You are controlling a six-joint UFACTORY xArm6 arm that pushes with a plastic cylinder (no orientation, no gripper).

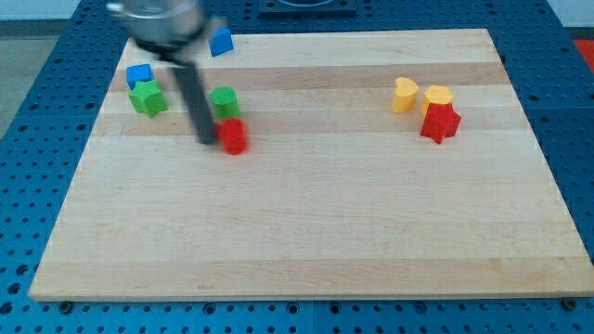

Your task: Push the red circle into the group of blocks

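Note:
The red circle [233, 135] lies on the wooden board [306, 213] at the upper left, just below a green round block [225, 100]. My tip [206, 141] is down on the board at the red circle's left side, touching or almost touching it; the rod is motion-blurred. A green star [148, 97] and a blue block [139, 74] sit further to the left. Another blue block [221, 42] lies near the top edge.
At the right sit a yellow heart [403, 95], a second yellow block [437, 96] and a red star [440, 122], close together. The board lies on a blue perforated table [28, 83].

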